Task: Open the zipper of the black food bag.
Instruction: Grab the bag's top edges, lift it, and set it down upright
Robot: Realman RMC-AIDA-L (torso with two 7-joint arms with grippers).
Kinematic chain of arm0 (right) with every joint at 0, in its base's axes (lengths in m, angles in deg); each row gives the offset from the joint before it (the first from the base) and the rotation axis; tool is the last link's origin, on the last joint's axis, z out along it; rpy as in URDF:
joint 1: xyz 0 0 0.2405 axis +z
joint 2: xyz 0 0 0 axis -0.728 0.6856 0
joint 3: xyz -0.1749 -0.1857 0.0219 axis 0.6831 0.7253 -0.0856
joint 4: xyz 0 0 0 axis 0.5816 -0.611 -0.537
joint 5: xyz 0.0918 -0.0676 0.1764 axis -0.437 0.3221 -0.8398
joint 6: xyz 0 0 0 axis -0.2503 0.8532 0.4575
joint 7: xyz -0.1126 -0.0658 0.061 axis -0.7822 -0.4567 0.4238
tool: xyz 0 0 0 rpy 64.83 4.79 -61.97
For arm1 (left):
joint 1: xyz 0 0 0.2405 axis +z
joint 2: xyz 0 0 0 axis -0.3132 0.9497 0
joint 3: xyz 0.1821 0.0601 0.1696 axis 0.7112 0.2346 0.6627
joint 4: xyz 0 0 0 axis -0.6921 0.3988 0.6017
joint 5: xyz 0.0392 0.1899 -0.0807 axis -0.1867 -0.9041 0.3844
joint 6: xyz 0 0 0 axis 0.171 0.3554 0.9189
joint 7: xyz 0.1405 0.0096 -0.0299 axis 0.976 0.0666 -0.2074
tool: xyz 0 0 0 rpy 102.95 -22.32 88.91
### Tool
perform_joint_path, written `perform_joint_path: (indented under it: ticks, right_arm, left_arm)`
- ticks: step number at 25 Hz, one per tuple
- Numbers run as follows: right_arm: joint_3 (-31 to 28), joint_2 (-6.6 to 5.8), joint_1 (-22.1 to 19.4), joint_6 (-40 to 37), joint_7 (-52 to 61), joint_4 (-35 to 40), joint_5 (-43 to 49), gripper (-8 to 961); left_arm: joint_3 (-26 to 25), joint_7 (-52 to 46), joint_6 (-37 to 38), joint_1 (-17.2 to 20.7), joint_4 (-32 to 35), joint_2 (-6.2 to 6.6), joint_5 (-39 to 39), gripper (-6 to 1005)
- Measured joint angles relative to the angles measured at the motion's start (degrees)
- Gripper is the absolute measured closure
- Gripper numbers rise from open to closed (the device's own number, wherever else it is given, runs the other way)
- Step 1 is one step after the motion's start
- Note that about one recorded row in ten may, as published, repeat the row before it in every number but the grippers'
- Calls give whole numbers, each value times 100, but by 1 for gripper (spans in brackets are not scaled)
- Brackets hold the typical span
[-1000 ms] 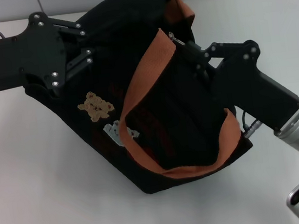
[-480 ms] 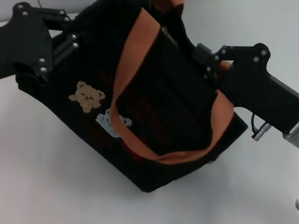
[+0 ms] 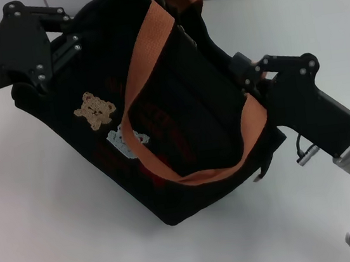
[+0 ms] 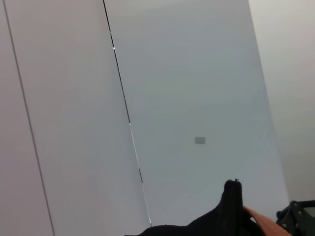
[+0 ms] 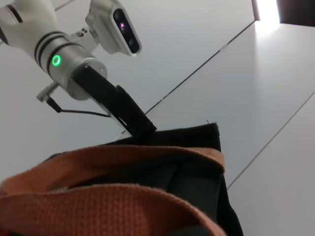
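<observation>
in the head view we see the black food bag tilted across the middle of the frame on the white table, its orange handle looping over the top; the left gripper sits at the bag's upper left corner and the right gripper presses in at its right edge, centre right of the frame; a tan bear patch and a pale one just below it show on the front; we can read no writing on them; the left wrist view gives only a grey panelled wall with a black corner of the bag at the bottom right; the right wrist view shows the orange webbing filling the lower left, and the left arm with a green light at upper left; we cannot make out the zipper in any view; the left gripper's fingers are nearly closed, gripping the bag's fabric, and the right gripper's fingers are closed; whether the right ones grip anything, we cannot tell, the fabric hiding them.
</observation>
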Motion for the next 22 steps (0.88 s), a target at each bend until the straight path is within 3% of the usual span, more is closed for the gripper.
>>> perform_joint_path:
  ticks: [9, 12, 22]
  right_arm:
    - [-70, 14, 273, 372, -15, 10, -33, 818]
    - [-95, 14, 401, 704, -47, 20, -38, 686]
    - [-83, 12, 614, 1091, -81, 26, -7, 682]
  left_arm:
    - [29, 3, 133, -14, -1, -17, 4, 895]
    - [31, 5, 188, -20, -1, -23, 4, 895]
    - [32, 11, 312, -48, -1, -29, 58, 894]
